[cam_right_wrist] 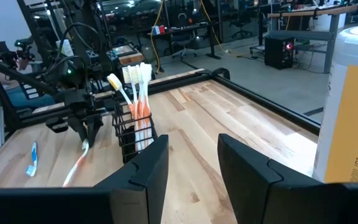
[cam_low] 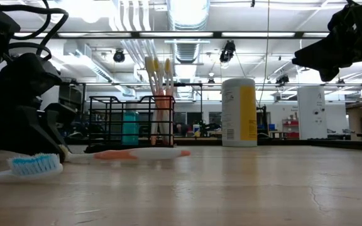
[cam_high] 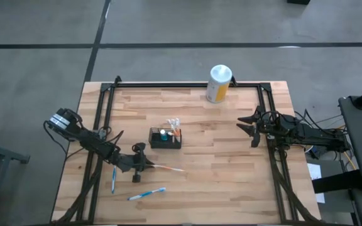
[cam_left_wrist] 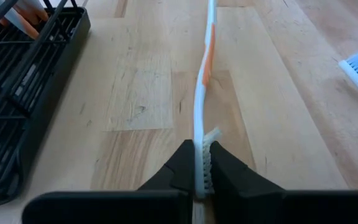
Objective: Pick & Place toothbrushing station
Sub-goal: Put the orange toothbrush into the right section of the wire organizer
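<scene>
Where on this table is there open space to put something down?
The wood between the black basket and the right gripper is bare, as is the table's near right part. It is crowded near the left gripper, with toothbrushes beside it.

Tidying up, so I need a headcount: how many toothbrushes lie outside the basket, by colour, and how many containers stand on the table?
Orange-and-white plastic toothbrush: 1
Blue-and-white plastic toothbrushes: 2, one, another
Black rectangular wire-mesh basket: 1
White-topped yellow cylindrical canister: 1
Total: 5
</scene>
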### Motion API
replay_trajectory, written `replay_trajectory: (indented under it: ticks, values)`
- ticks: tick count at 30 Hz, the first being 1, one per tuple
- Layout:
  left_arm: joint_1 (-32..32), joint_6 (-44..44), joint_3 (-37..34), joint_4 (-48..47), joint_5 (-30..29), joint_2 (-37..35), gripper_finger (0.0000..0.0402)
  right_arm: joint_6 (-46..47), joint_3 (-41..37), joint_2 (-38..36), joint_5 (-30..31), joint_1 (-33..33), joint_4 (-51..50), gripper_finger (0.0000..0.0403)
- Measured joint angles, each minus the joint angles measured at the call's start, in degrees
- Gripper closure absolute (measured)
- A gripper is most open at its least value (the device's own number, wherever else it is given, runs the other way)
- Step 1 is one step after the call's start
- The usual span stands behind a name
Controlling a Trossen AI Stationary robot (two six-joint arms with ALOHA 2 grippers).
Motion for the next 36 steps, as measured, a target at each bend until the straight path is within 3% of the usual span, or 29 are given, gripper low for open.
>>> replay_trajectory:
  ticks: [8,14,18,25,29,36]
  values:
    - [0.0,1.6,0.0,-0.4,0.0,-1.7,0.0375,0.0,0.0,0.0,0.0,0.0,0.0,0.0271]
    - [0.0,-1.2,0.2,-9.5,0.0,-8.7,0.0375,0.0,0.0,0.0,0.0,0.0,0.0,0.0271]
    - [0.0,-1.5,3.4,-23.5,-0.6,-16.2,0.0375,0.0,0.0,0.0,0.0,0.0,0.0,0.0271]
    - [0.0,-6.6,19.1,-62.9,-2.7,-26.7,0.0375,0.0,0.0,0.0,0.0,0.0,0.0,0.0271]
    - [0.0,-12.5,28.0,-80.7,-3.0,-28.8,0.0375,0.0,0.0,0.0,0.0,0.0,0.0,0.0271]
    - [0.0,-22.2,42.3,-100.4,-1.4,-28.7,0.0375,0.0,0.0,0.0,0.0,0.0,0.0,0.0271]
